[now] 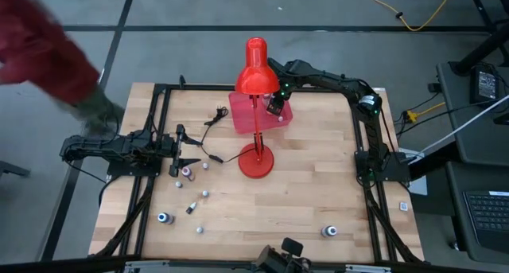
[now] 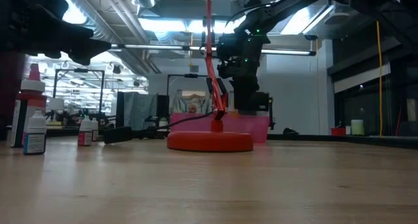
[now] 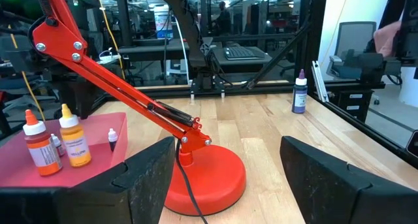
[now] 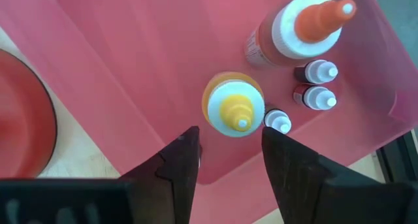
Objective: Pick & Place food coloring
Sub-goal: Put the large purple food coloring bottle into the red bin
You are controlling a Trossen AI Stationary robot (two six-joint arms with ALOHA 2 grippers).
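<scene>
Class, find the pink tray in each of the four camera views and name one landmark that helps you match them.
High view: pink tray behind the red lamp, mid-table, under the right gripper.
Low view: pink strip behind the lamp base.
Left wrist view: at the left edge, holding bottles.
Right wrist view: fills most of the picture.
Shared landmark: the lamp's red base.

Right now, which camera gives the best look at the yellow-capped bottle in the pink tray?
The right wrist view: it looks straight down on the yellow-capped bottle, upright in the pink tray. The left wrist view shows its side. In the high and low views the lamp and arm hide it.
</scene>
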